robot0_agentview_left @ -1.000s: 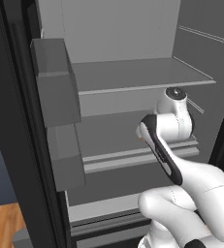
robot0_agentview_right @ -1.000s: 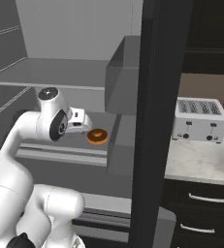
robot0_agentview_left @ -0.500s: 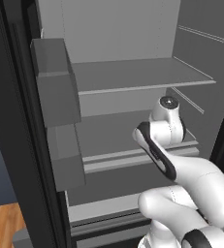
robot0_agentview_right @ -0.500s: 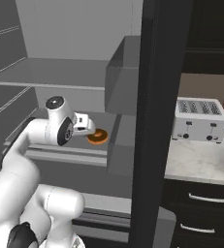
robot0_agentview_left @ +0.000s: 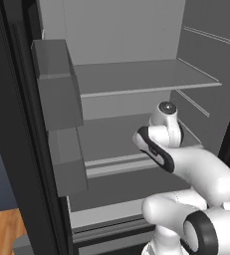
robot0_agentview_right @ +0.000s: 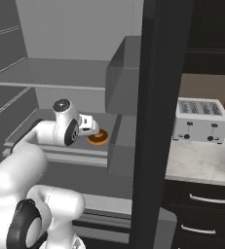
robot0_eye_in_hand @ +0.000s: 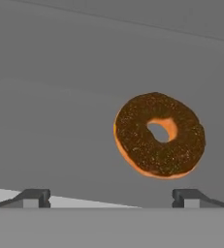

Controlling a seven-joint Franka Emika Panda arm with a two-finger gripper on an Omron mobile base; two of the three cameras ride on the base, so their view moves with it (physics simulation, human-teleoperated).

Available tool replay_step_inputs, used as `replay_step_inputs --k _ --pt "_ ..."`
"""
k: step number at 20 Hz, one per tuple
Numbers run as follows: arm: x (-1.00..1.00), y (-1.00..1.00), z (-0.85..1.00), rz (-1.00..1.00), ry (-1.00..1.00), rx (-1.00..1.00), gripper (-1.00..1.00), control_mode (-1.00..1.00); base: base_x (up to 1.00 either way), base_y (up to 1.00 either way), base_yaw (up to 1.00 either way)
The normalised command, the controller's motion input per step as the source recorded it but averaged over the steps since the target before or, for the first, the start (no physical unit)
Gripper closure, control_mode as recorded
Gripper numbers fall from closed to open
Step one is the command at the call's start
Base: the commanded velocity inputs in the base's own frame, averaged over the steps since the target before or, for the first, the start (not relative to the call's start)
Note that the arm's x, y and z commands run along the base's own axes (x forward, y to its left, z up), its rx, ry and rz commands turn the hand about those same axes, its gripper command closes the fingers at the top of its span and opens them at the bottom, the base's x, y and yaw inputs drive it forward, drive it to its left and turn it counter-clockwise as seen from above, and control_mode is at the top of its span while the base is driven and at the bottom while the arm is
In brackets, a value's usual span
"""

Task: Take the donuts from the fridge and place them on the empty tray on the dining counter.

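The orange-brown donut (robot0_eye_in_hand: 158, 135) lies flat on the fridge's (robot0_agentview_left: 136, 74) middle shelf (robot0_agentview_right: 41, 127), toward the shelf's right front part in the right base view. Close up in the hand view it is a ring with a dark brown, finely speckled top, a bright orange rim showing along its lower edge, and an orange-lined hole slightly off centre. It looks whole and sits alone on the plain grey shelf surface.

The claw (robot0_eye_in_hand: 111, 197) is released, its 2 dark fingertips (robot0_eye_in_hand: 33, 197) spread wide at the bottom of the hand view, with the donut ahead of them and nearer the one on the right side of that view. Nothing is between them. In the right base view the claw (robot0_agentview_right: 90, 127) is just beside the donut (robot0_agentview_right: 98, 138); whether they touch I cannot tell.

Outside the fridge, a silver toaster (robot0_agentview_right: 200, 119) stands on a marble surface (robot0_agentview_right: 201, 158) above black drawers.
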Motion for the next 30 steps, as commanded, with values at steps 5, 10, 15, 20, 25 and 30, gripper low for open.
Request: replay_step_inputs --k 5,10,15,20,25,30 --pt "0.34 -0.1 -0.28 0.0 -0.01 0.0 -1.0 -1.0 0.0 0.0 0.0" --pt "0.34 -0.03 -0.28 0.0 -0.01 0.0 -1.0 -1.0 0.0 0.0 0.0" --pt "0.31 0.0 -0.33 0.0 -0.01 0.0 -1.0 -1.0 0.0 0.0 0.0" --pt "0.25 -0.04 -0.07 0.0 0.0 0.0 -1.0 -1.0 0.0 0.0 0.0" --pt "0.02 -0.03 0.0 0.0 0.0 0.0 -1.0 -1.0 0.0 0.0 0.0" --pt "0.2 0.0 -0.02 0.02 -0.05 0.0 -1.0 -1.0 0.0 0.0 0.0"
